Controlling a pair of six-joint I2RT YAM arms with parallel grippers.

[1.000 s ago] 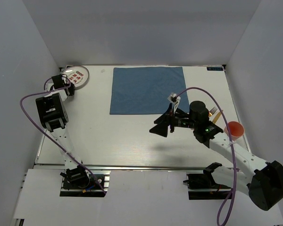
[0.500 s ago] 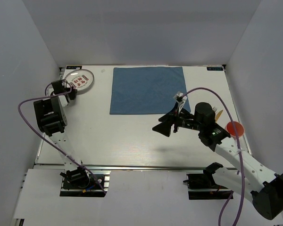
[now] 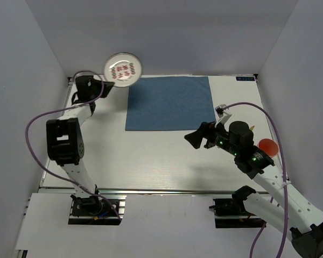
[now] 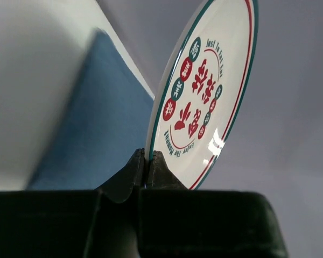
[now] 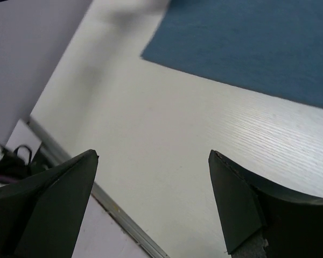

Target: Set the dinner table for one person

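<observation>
Top external view: the white surface (image 3: 151, 156) fills the middle of the frame, with a metal rail along its lower edge. It is the thing to be set, and no dish rests on it yet.
Blue placemat (image 3: 169, 102): lies flat at the upper centre of the surface and is bare. It likely marks where the setting belongs.
Left arm: reaches to the upper left corner of the surface, so its load is held up clear of everything below.
Plate (image 3: 124, 70): tilted and held aloft, it shows just above the placemat's upper left corner. It is white with a green rim and red-and-green print, and nothing is on it.
Left fingers (image 4: 134, 172): clenched on the plate's rim. I judge an edge pinch was chosen because a flat plate offers no other hold.
Right fingers (image 5: 59, 188): spread wide and grasping nothing, over bare surface at the lower right of the placemat. They are probably waiting out of the plate's path.
Orange cup (image 3: 267, 146): stands at the right side of the surface, beside the right arm. What it holds cannot be told from above.
Next step, as I judge it: level the plate and lower it onto the placemat's middle. The thin rim pinch may slip as the plate levels.
</observation>
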